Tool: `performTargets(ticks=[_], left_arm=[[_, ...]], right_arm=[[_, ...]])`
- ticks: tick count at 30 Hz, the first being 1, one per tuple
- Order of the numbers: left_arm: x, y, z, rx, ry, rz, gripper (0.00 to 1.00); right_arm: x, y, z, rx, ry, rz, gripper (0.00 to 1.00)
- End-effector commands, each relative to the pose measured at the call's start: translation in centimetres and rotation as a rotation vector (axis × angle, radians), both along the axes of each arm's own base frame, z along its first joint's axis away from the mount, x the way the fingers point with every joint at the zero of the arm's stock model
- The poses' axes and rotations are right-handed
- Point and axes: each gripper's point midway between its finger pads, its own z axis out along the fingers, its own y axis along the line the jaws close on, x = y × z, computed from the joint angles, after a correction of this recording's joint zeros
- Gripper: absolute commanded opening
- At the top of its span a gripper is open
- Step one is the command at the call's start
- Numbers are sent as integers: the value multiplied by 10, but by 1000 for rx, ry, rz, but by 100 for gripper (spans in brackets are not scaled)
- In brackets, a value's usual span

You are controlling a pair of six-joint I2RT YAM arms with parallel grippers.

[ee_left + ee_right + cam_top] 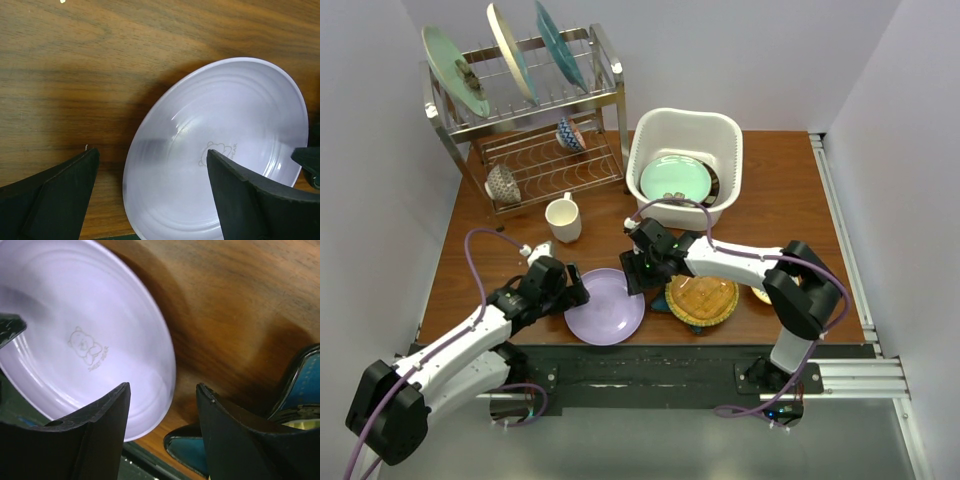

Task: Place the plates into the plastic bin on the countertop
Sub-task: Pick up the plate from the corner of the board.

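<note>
Left gripper is hovering at the lavender plate, jaws standing wide apart and gripping nothing. The plate rim is sitting in the gap, with one jaw over the plate's inside and the other over bare table.

Right gripper is sitting at the opposite rim, jaws also apart and not clamped. Its inner jaw is over the plate face, and the blue plate is lying just outside the outer jaw.

So both claws are straddling one plate from opposite sides. It's round, so there's no long axis to align, only the rim. Can't tell if it's lying flat or tipped.

Amber plate is lying just beside the right gripper, on the side away from the lavender one.

Plastic bin is standing beyond the right gripper, away from the bases, with a mint plate already inside.

My read: the right arm is nearer the bin, so the carry is heading that way.
</note>
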Motion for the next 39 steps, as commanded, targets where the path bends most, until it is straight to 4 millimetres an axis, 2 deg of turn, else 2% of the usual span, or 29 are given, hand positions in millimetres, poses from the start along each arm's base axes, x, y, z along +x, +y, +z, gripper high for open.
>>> performTargets(ticks=[1, 10, 16, 21, 22, 27, 33, 39], left_arm=[[8, -8, 8, -32, -45, -12, 93], [16, -15, 11, -39, -66, -40, 93], [22, -19, 16, -26, -61, -65, 93], [21, -19, 16, -36, -70, -62, 94], [21, -19, 15, -38, -69, -62, 94], [19, -21, 14, -48, -62, -67, 93], [24, -22, 20, -34, -68, -73, 94], [31, -26, 36, -45, -95, -74, 94]], right_arm=[[13, 11, 2, 25, -57, -9, 57], [9, 11, -15, 36, -38, -21, 46], [6, 11, -23, 51, -17, -46, 26], [2, 8, -31, 39, -4, -45, 20], [2, 7, -32, 36, -3, -43, 15], [-2, 7, -34, 52, 6, -42, 5], [-1, 9, -28, 63, 3, -39, 0], [-4, 8, -35, 57, 18, -33, 0]])
